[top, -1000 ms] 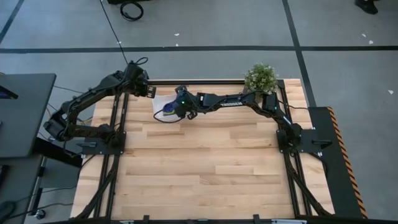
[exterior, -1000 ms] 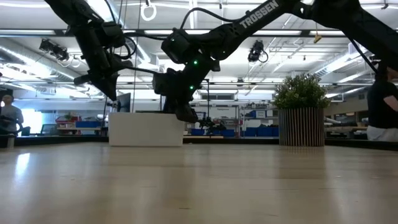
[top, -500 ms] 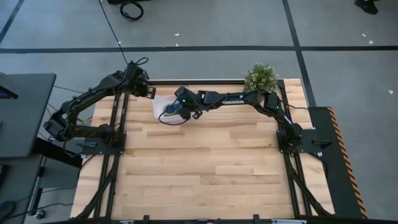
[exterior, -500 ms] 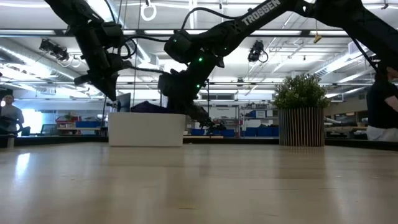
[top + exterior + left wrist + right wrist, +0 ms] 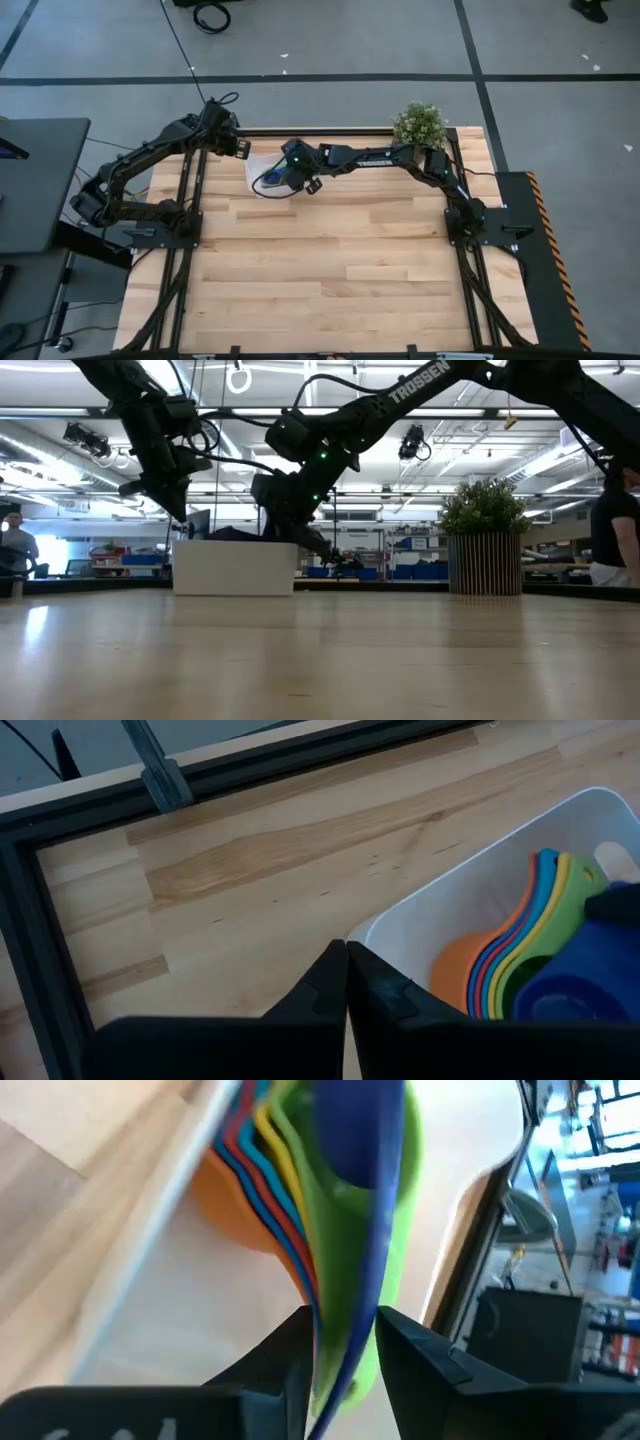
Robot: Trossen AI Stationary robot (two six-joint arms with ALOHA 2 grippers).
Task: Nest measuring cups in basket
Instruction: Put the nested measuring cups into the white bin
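Observation:
The white basket (image 5: 255,165) (image 5: 235,568) stands at the table's far left. Nested cups (image 5: 500,970) (image 5: 255,1200) lie in it: orange outermost, then red, light blue, yellow and green. My right gripper (image 5: 283,180) (image 5: 345,1355) reaches over the basket's near right part, part open around the dark blue measuring cup (image 5: 575,990) (image 5: 350,1140), whose bowl sits in the green cup. My left gripper (image 5: 243,148) (image 5: 347,982) hangs shut above the table just beyond the basket's far left corner, touching nothing. My right gripper has the dark blue cup's flat handle (image 5: 342,1330) between its two parted fingers, which lie along the handle. It comes slanting down from the table's right. The handle stands on edge, and the bowl rests in the nested stack inside the basket.
A green plant in a brown slatted pot (image 5: 418,125) (image 5: 485,550) stands at the far right corner. Dark frame rails run along the far edge (image 5: 160,780) and both sides. The near two thirds of the wooden table (image 5: 330,270) holds nothing. People show in the room behind.
My right gripper has only turned a little and shifted slightly over the basket, staying part open.

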